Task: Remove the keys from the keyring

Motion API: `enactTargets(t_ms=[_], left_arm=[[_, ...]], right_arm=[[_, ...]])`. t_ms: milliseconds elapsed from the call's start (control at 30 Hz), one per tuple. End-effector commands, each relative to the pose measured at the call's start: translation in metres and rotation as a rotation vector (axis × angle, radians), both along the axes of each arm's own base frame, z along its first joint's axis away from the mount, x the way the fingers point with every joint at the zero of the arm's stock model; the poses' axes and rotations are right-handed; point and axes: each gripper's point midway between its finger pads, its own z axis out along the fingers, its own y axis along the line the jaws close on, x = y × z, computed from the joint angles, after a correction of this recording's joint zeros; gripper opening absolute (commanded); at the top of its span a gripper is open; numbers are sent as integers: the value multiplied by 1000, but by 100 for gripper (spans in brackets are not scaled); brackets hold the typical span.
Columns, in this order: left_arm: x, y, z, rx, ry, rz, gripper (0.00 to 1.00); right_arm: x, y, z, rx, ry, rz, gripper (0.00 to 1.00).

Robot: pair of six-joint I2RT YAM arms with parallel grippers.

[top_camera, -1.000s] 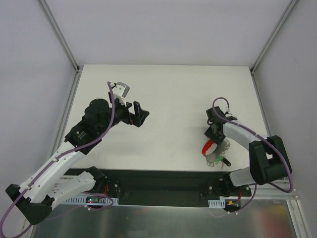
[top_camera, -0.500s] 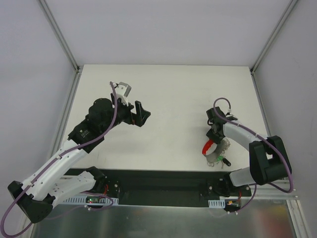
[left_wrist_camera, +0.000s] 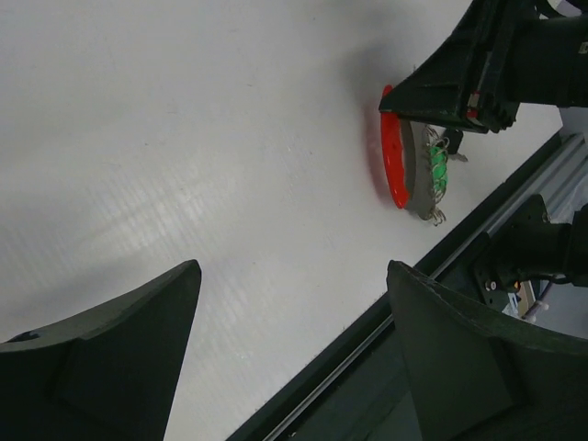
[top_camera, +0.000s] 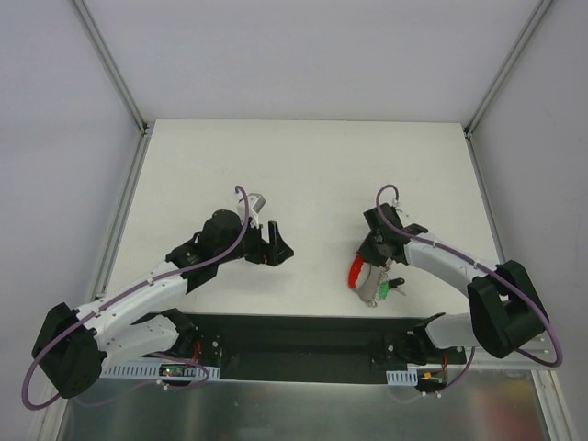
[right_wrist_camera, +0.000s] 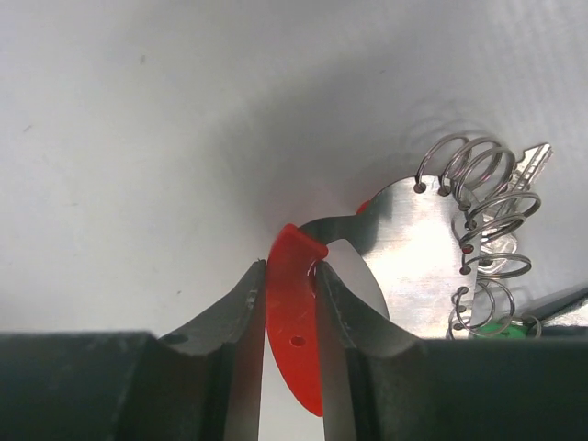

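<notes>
The keyring (right_wrist_camera: pixel 294 312) is a red crescent carrying a silver plate (right_wrist_camera: pixel 413 248) with several thin wire rings. My right gripper (right_wrist_camera: pixel 289 268) is shut on the red crescent, one finger on each face. The keys (right_wrist_camera: pixel 525 165) hang off the rings at the right, with a green bit (right_wrist_camera: pixel 501 326) among them. From above, the right gripper (top_camera: pixel 367 260) holds the keyring (top_camera: pixel 354 272) near the table's front, with the keys (top_camera: pixel 381 290) beside it. My left gripper (top_camera: pixel 276 246) stands open and empty to the keyring's left. Its wrist view shows its own jaws (left_wrist_camera: pixel 292 271) and, beyond them, the keyring (left_wrist_camera: pixel 393 165).
The white table (top_camera: pixel 322 165) ends at a black front rail (top_camera: pixel 294 331) just below the keyring. Grey walls with metal posts close the sides and back. The rail (left_wrist_camera: pixel 367 340) runs under the left gripper's right finger in its wrist view.
The right gripper has closed on the red keyring and carried it leftward with the keys. The left arm has swung right and toward the front, nearer the keyring.
</notes>
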Motion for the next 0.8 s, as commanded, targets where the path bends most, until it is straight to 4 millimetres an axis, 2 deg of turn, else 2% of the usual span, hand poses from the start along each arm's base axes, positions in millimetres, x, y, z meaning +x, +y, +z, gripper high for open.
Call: enactTargets(t_ms=[0,33,67,133,167,233,267,333,567,767], left_arm=[[-2,-37,9,-130,-52,-80,82],[-6,-42,5,-137,-43,-99,82],[-10,-47,-11,-125,-14,-116,82],[-14,-60,-12,-170,-5,-143,82],[-15,-63,-27,-155,30,-146,82],[-16,-72,-28,-184,41,-165,82],[-18,-78,-38,-172,63,-175,81],[-16,-89,-34,-207,53,-193,81],[-9,-130,-49,-205,113,-266,76],[-8,-147,-57,-233,137,-307,74]], right_arm=[[7,37,16,136,-47,31,17],[8,42,18,154,-51,36,16],[8,47,20,166,-54,43,16],[9,57,23,207,-62,51,15],[9,60,25,219,-63,58,15],[9,66,30,241,-67,66,15],[8,67,32,244,-68,71,15],[9,69,37,258,-78,72,15],[1,75,47,307,-89,95,15],[-4,69,53,284,-115,129,15]])
